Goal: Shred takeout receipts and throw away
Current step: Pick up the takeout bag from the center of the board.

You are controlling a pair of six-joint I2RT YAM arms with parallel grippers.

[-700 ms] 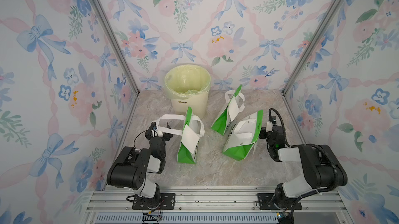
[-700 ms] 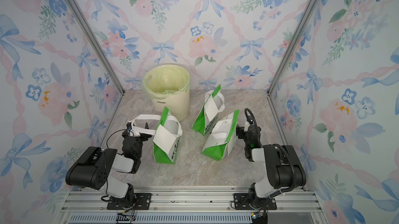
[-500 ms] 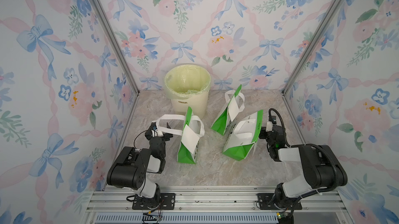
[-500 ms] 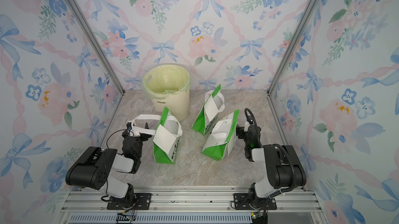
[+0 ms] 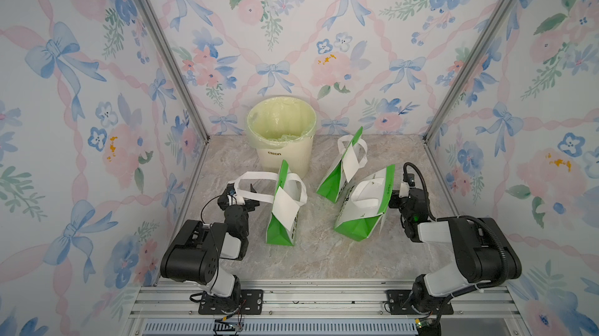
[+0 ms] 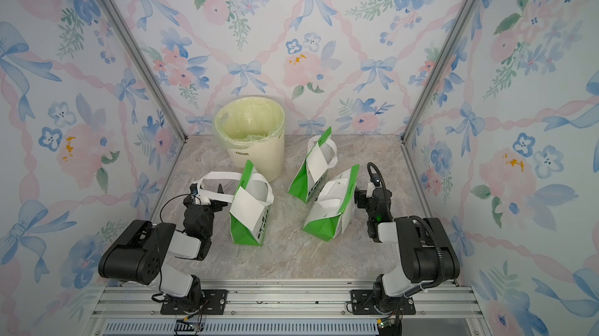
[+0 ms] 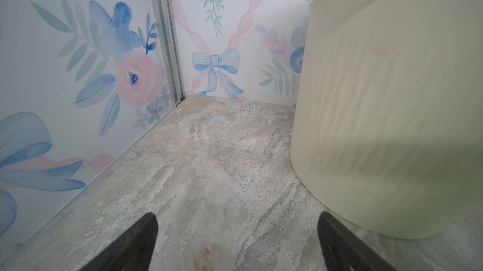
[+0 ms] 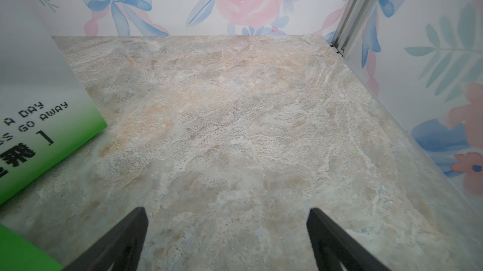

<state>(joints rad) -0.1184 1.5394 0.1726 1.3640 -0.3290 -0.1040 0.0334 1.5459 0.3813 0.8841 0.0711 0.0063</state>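
Observation:
Three green-and-white bags stand on the marble floor. A white takeout receipt (image 5: pixel 285 209) lies on the face of the left bag (image 5: pixel 280 230), and another receipt (image 5: pixel 351 161) on the back bag (image 5: pixel 330 182). On the right bag (image 5: pixel 363 221) I cannot tell slip from handle. My left gripper (image 5: pixel 252 195) (image 7: pixel 236 216) is open beside the left bag, under its long white handle loop, with only bare floor between the fingers. My right gripper (image 5: pixel 393 200) (image 8: pixel 226 209) is open just right of the right bag (image 8: pixel 39 126) and holds nothing.
A cream bin (image 5: pixel 282 136) (image 7: pixel 392 126) with a pale green liner stands at the back, left of centre, close to the left gripper's line of sight. Floral walls close in the left, back and right sides. An aluminium rail (image 5: pixel 308 295) runs along the front edge.

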